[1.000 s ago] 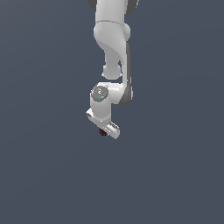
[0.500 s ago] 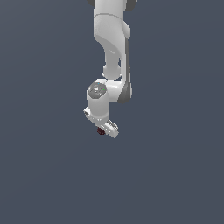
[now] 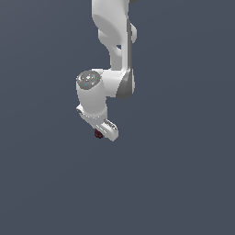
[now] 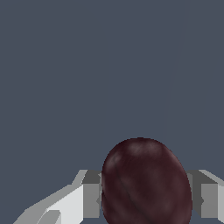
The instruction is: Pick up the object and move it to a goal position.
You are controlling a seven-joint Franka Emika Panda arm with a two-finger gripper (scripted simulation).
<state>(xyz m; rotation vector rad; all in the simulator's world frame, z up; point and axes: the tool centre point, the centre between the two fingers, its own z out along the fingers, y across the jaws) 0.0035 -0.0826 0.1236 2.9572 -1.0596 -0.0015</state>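
The object is a dark maroon-red rounded ball with a faintly streaked surface. It fills the space between the two grey-white fingers in the wrist view, touching both. My gripper is shut on it. In the exterior view the object shows as a tiny dark red spot under the white hand, with the gripper hanging below the arm's wrist. Most of the ball is hidden there by the hand.
The white arm comes down from the top of the exterior view. Behind everything lies a plain dark blue-grey background with no other objects, edges or containers showing.
The hand with the object has shifted slightly toward the exterior view's left and a little upward. The grip on the ball looks unchanged.
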